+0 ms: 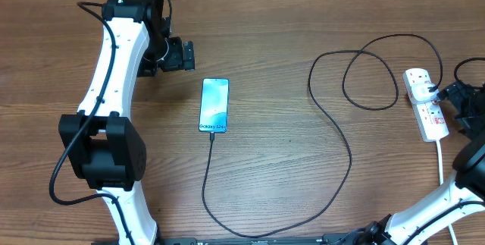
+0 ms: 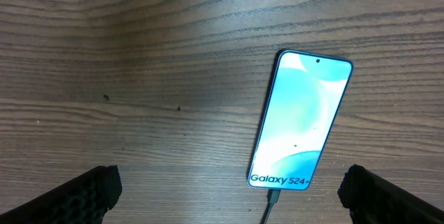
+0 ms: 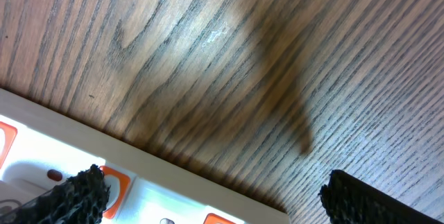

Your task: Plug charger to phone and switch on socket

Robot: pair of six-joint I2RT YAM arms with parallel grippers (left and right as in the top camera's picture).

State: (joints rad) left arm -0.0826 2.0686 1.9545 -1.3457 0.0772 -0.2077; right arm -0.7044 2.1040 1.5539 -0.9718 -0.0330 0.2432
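Wood-grain table [image 1: 303,17] fills the overhead view. The phone [image 1: 214,105] lies flat near the middle, screen lit. The charger [image 1: 205,177] leaves its near end, runs toward the near edge, sweeps right and loops up to the socket [image 1: 426,102] at the far right, where a white plug sits in the strip. The left gripper [image 1: 189,56] hangs just left of and beyond the phone, apart from it. The right gripper [image 1: 455,105] is a dark mass beside the socket, partly cut off by the frame edge; its fingers are hard to make out here.

From the left wrist, the phone [image 2: 298,123] lies tilted ahead, with the charger [image 2: 272,200] tip meeting its near end. Only the corners of the left gripper [image 2: 229,182] show, spread wide with nothing between them.

From the right wrist, the socket [image 3: 159,189] is cropped at lower left, with red switches partly visible; their position cannot be read. The right gripper [image 3: 211,182] is spread wide, with one fingertip [image 3: 80,193] overlapping the strip, contact unclear.
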